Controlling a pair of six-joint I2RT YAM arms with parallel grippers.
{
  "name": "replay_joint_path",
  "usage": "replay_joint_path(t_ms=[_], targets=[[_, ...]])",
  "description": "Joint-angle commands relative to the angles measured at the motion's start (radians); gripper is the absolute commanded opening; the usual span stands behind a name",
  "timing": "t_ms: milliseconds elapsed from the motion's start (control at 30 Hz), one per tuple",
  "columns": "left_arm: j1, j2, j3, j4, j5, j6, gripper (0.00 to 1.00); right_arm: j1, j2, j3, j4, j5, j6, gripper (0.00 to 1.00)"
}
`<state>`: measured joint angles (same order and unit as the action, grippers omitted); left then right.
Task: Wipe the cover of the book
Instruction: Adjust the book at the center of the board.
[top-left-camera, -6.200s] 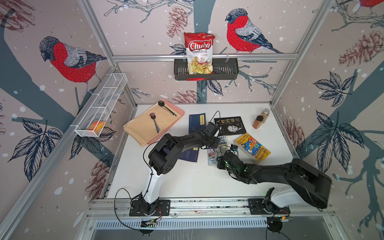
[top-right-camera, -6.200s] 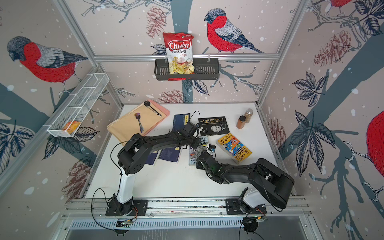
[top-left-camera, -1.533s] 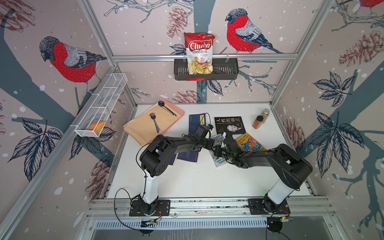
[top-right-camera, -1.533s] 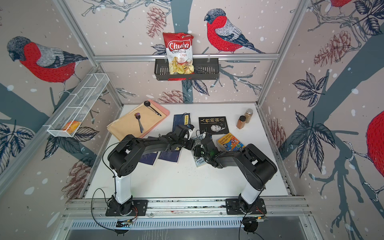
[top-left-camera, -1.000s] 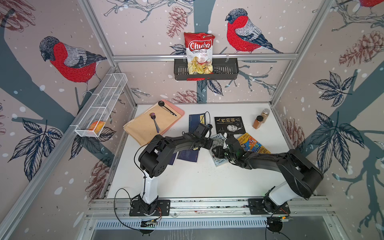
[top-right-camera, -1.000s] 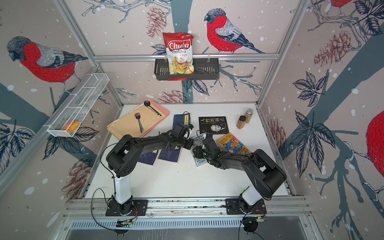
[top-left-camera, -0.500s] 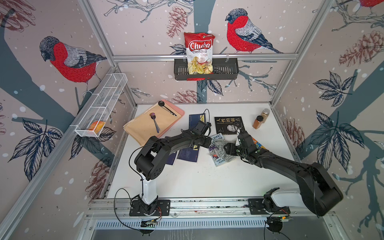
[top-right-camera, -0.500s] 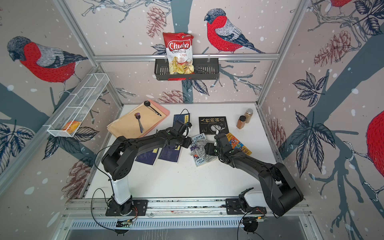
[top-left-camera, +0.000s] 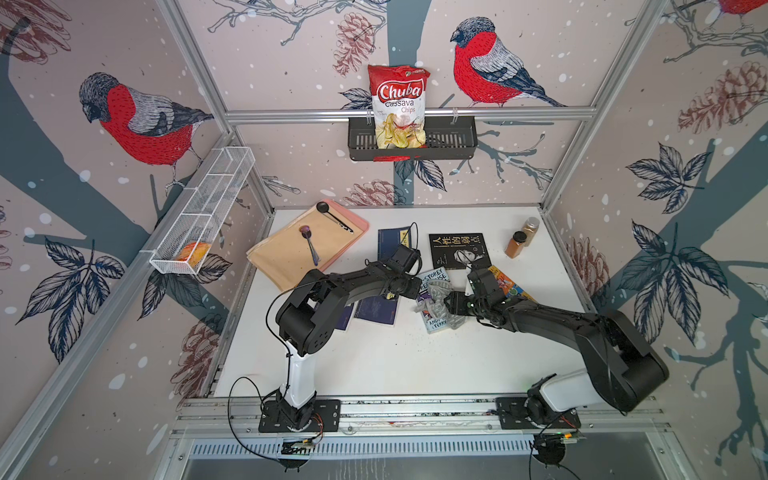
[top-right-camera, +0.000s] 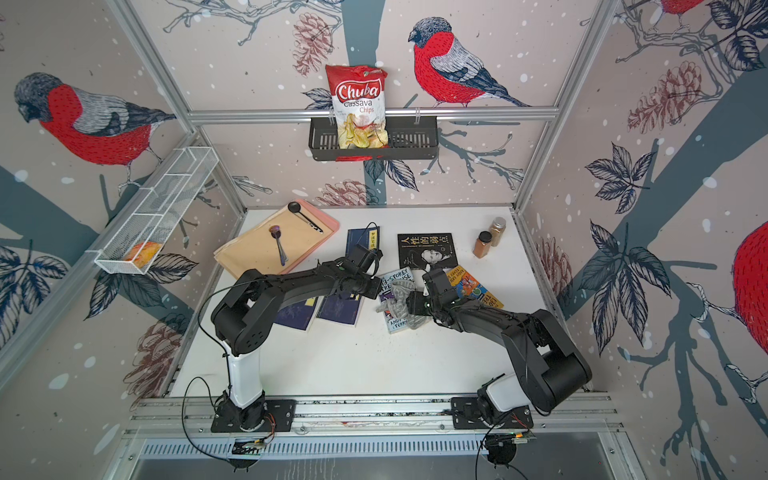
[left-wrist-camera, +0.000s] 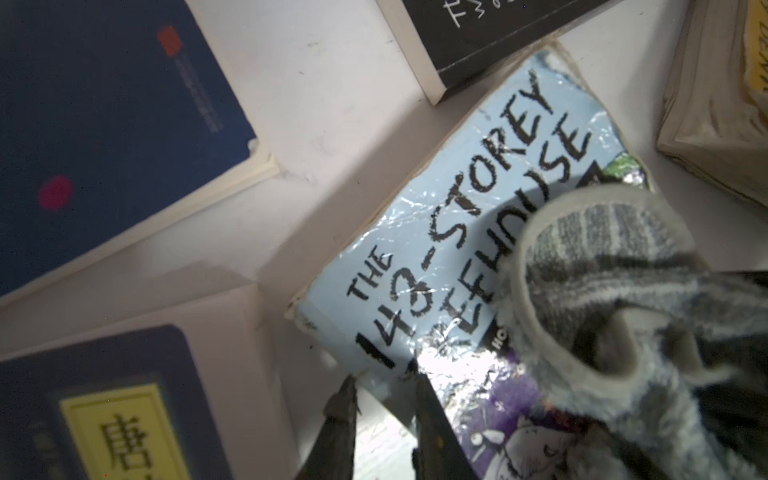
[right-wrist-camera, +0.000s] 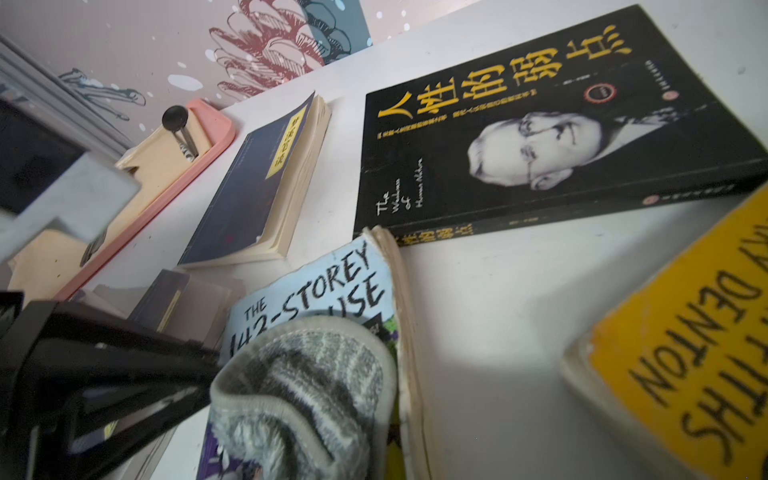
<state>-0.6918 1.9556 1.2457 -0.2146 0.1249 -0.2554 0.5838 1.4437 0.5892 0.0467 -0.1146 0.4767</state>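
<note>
The book (top-left-camera: 432, 279) with the pale blue "143-Storey" cover lies flat mid-table, also seen in a top view (top-right-camera: 395, 280). A grey striped cloth (top-left-camera: 436, 305) is bunched on its cover, and my right gripper (top-left-camera: 451, 305) is part open at its right side. In the right wrist view the cloth (right-wrist-camera: 303, 395) hides the fingers and covers the lower part of the book (right-wrist-camera: 316, 291). My left gripper (left-wrist-camera: 382, 376) stands at the book's (left-wrist-camera: 457, 216) left edge. It is open by a narrow gap, one finger over the cover and one beside it.
A black book (top-left-camera: 457, 249) and a yellow book (top-left-camera: 509, 286) lie close behind and to the right. Dark blue books (top-left-camera: 376, 309) lie under the left arm. Two spice jars (top-left-camera: 515, 244) stand at the back right, and a pink tray (top-left-camera: 357, 222) with spoons at the back left.
The right gripper has opened part way and the cloth has shifted across the book's cover. The left fingers have parted a little at the book's edge.
</note>
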Motion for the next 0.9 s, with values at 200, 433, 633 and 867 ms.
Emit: replay_joint_path(t_ms=[200,433,633,867], targets=[[-0.011,-0.002,-0.031,-0.012,0.048,0.026,0.24,0.122,-0.131,-0.042,-0.094,0.101,0.095,0.64],[-0.011,-0.056,-0.037,-0.014,0.025,0.03,0.34,0.122,-0.223,0.078,-0.236,0.21,0.045,0.68],[-0.012,-0.134,-0.069,-0.022,0.0,0.025,0.38,0.147,-0.243,0.077,-0.235,0.119,0.043,0.66],[-0.012,-0.225,-0.15,-0.021,-0.002,0.015,0.4,0.181,-0.138,0.005,-0.158,0.039,0.063,0.6]])
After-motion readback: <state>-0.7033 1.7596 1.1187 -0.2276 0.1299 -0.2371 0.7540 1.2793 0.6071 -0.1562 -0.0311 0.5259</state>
